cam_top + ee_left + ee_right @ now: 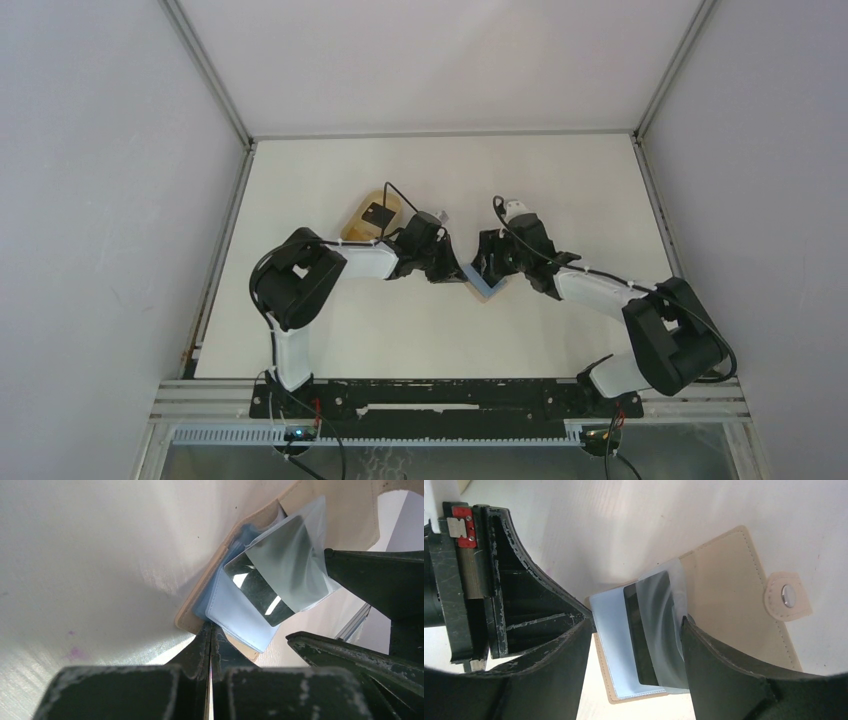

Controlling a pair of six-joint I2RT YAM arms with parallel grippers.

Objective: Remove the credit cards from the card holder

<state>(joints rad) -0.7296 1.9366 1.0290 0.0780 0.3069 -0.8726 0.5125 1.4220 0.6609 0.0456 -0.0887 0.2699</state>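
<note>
The tan card holder (pixel 724 580) lies open on the table, its snap tab (pixel 786 596) at the right. Light blue credit cards (pixel 611 645) sit inside it, with a dark card (pixel 644 635) under a translucent leaf on top. My left gripper (pixel 210 627) is shut on the holder's tan edge (pixel 187 617). My right gripper (pixel 636 622) is open, with its fingers on either side of the cards and one pad touching the translucent leaf. In the top view both grippers, the left (pixel 447 268) and the right (pixel 488 268), meet over the holder (pixel 490 290) at mid-table.
An oval tan tray (pixel 355 225) with a small black item (pixel 378 214) on it stands just behind the left arm. White walls with metal frame rails enclose the table on the left, right and back.
</note>
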